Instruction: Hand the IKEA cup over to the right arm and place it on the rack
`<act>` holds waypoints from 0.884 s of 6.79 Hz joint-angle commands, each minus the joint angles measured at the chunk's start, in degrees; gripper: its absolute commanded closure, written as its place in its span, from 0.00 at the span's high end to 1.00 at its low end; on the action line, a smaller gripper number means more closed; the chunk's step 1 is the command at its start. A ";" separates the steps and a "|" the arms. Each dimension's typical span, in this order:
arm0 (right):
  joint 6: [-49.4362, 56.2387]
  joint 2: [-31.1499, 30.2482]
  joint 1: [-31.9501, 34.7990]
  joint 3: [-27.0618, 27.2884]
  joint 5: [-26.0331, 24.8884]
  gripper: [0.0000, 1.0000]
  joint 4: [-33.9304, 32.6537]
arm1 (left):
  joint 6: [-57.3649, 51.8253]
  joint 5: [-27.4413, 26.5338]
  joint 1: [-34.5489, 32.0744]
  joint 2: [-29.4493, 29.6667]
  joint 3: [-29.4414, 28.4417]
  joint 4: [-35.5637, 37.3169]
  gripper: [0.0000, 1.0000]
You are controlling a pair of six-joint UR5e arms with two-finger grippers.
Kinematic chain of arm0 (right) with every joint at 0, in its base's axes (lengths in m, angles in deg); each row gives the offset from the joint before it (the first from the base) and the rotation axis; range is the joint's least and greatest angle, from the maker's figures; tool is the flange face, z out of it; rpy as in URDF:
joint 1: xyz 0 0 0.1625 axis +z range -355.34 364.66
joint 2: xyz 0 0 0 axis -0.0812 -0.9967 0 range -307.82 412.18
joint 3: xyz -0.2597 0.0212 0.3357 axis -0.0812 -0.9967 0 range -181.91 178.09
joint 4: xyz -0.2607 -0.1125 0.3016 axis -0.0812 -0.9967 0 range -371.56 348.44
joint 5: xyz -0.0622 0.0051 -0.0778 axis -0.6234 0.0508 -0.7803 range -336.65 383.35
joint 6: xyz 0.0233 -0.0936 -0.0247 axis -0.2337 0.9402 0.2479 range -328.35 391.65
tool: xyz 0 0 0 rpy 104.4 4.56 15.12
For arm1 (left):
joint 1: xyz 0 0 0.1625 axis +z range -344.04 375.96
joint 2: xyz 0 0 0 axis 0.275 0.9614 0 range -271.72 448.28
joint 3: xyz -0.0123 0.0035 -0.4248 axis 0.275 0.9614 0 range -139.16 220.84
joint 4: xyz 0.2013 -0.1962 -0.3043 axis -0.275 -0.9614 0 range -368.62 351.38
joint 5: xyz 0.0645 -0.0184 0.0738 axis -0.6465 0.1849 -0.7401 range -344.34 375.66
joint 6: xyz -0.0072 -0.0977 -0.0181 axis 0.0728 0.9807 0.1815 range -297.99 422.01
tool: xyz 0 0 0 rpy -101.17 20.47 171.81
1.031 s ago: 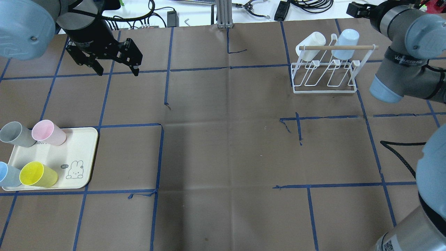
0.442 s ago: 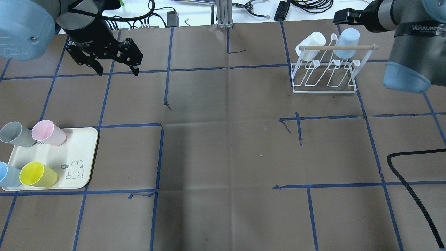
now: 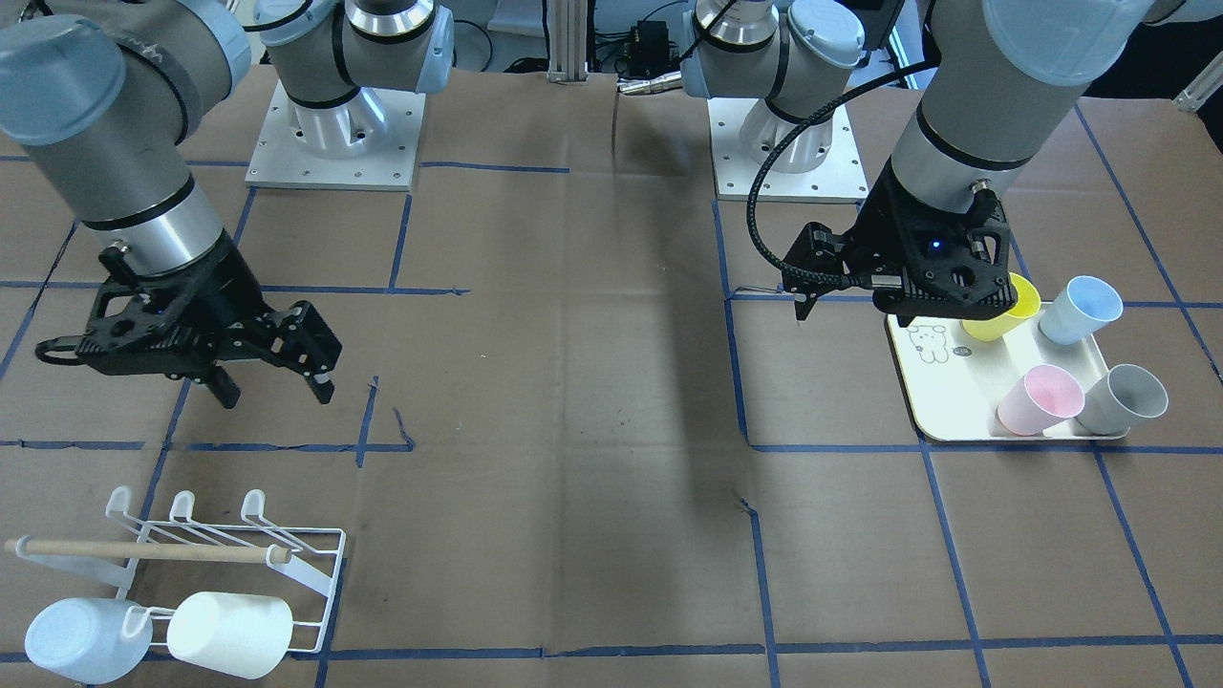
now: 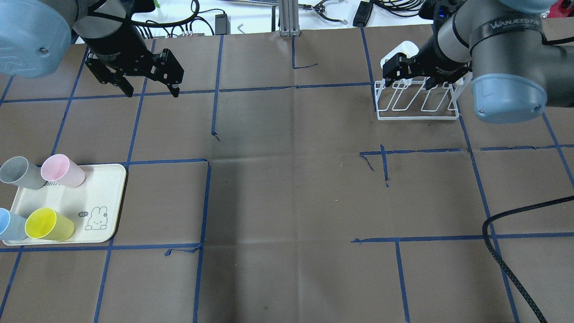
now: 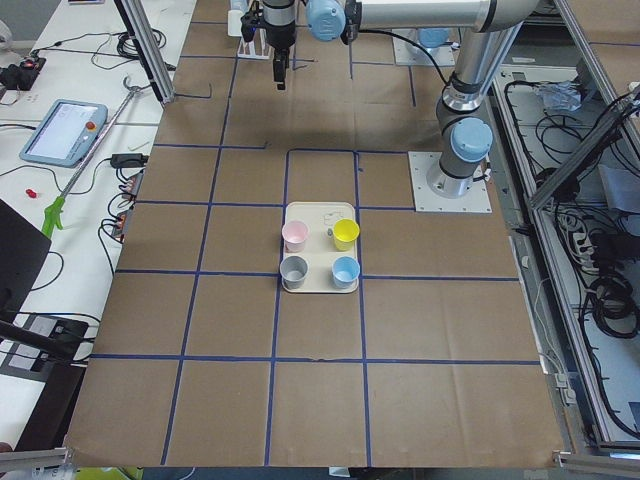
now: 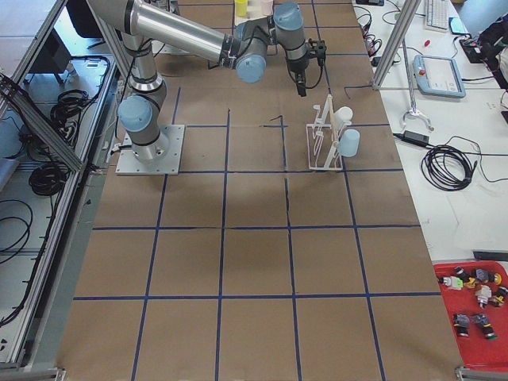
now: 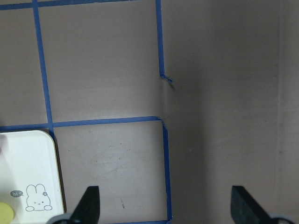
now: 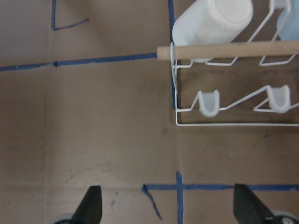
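The right gripper (image 3: 275, 387) is spread wide and empty. Its two black fingers (image 8: 91, 205) frame bare brown paper in the wrist view and touch nothing. It hangs above the table near one corner of the rack (image 8: 209, 102), off to the side nearer the table's middle, clear of the wire. The rack's far row carries two upturned cups, a white cup (image 3: 229, 635) and a pale blue cup (image 3: 81, 640), under the wooden dowel (image 3: 143, 549).

The left gripper (image 4: 151, 89) is also wide open with nothing between its fingers, raised above the table. Only a corner of the cream tray (image 4: 103, 188) shows at the lower left of its wrist view. The cups yet to be moved stand on that tray, well apart from both grippers: a yellow cup (image 4: 47, 224), a pink cup (image 4: 63, 170), a grey cup (image 4: 20, 172) and a blue cup (image 4: 9, 224).

The right arm (image 4: 493, 40) reaches across toward the rack with its wrist turned downward – the left arm (image 4: 107, 27) likewise points its gripper at the table.
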 commanded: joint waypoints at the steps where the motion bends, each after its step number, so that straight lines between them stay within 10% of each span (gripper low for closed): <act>1: -0.11 -3.46 3.84 -5.03 -7.29 1.00 20.04 | 0.00 0.01 0.00 0.00 0.06 0.03 1.00; 6: -5.20 -10.16 6.67 -7.27 -7.22 1.00 26.90 | 0.09 -0.08 0.00 0.09 0.06 0.03 1.00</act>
